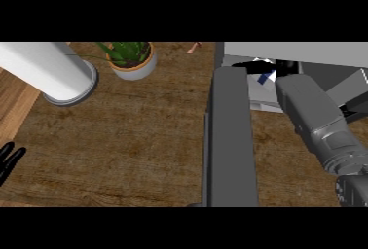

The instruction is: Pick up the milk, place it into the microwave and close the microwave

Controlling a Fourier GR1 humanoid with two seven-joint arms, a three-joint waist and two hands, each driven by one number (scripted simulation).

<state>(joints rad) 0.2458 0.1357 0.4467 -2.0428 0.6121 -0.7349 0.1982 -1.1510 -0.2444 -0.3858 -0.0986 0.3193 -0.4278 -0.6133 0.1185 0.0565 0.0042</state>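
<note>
- Milk (265,77), white carton with blue mark, sat inside the microwave (302,51) at 1 o'clock, mostly hidden.
- Right robot hand (269,64) was at the carton; whether apart or clamped, cannot tell.
- Step judged: placing. Next: let go, pull out, swing open door (230,136) shut.
- Left robot hand (9,158) rested at 9 o'clock on the table (129,146), fingers straight, holding nothing.
</note>
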